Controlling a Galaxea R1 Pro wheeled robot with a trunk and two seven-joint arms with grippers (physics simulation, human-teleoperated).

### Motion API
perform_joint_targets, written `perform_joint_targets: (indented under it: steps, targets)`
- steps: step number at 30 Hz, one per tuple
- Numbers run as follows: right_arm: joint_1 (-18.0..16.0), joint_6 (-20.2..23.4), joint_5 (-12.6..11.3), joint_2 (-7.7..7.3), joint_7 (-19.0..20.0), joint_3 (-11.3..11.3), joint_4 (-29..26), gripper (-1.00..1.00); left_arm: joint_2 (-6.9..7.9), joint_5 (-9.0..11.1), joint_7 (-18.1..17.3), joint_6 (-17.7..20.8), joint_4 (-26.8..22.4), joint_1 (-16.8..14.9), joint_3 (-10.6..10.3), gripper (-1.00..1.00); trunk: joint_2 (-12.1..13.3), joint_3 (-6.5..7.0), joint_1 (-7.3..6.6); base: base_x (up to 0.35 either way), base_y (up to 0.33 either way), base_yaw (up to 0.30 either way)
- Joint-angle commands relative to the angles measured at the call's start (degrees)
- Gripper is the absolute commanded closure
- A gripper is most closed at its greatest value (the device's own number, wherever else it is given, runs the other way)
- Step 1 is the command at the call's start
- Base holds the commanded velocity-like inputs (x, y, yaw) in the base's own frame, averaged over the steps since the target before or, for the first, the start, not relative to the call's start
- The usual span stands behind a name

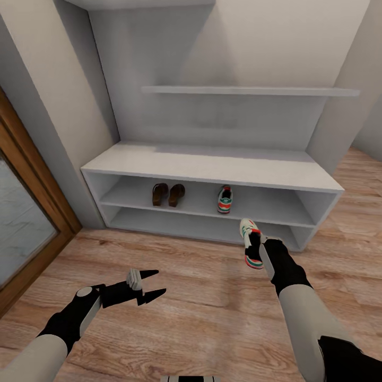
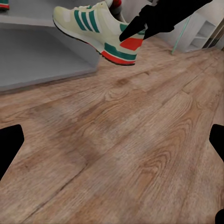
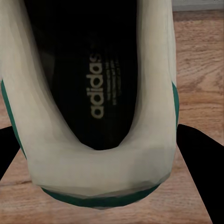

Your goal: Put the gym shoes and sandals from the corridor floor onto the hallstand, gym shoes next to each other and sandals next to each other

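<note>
Head view: right gripper is closed on a white sneaker, gripping it at the heel end and holding it in the air just in front of the shoe rack, toe pointing toward the lower tier. Right wrist view looks straight down into the shoe's opening, insole logo readable, heel collar nearest the camera with a dark finger on each side. Left wrist view confirms it: shoe hangs clear of the wood floor, pinched near the red heel patch. Left gripper is empty, fingers spread wide, low over the floor on the near left. Already on the middle shelf: the other sneaker right of centre, and both brown sandals side by side further left. Handling guess: sneaker looks light, upper soft and padded, sole stiffer with rubber grip, so it should not slip much, not fragile. Heel collar is a fair hold but the soft wall may fold and the toe may sag or swing; gripping across the sole and collar together would be firmer. Needs to go on the shelf right beside its mate, with enough clearance under the top board.
</note>
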Motion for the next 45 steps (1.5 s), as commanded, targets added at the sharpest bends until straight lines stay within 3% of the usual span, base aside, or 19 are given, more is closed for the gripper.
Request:
perform_joint_targets:
  steps: [1,15,35,45]
  targets:
    - [-0.03,0.25,0.14,0.04,-0.04,-0.21,-0.07,1.00,0.08,0.40,0.10,-0.58,0.07,-0.04,-0.38,-1.00,-0.02,-0.05,-0.01,0.048,0.000,0.000]
    - [-0.03,0.25,0.13,-0.03,0.04,-0.21,-0.17,1.00,0.07,0.40,0.16,-0.58,0.08,-0.04,-0.42,-1.00,-0.02,-0.05,-0.01,0.142,0.000,0.000]
    - [-0.03,0.25,0.13,-0.02,0.04,-0.21,-0.17,1.00,-0.08,0.34,0.19,-0.58,0.02,-0.04,-0.55,-1.00,-0.02,-0.05,-0.01,0.338,-0.004,0.000]
    - [-0.03,0.25,0.12,-0.02,0.04,-0.21,-0.17,1.00,-0.37,0.31,0.19,-0.58,0.01,-0.04,-0.71,-1.00,-0.02,-0.05,-0.01,0.299,-0.200,0.000]
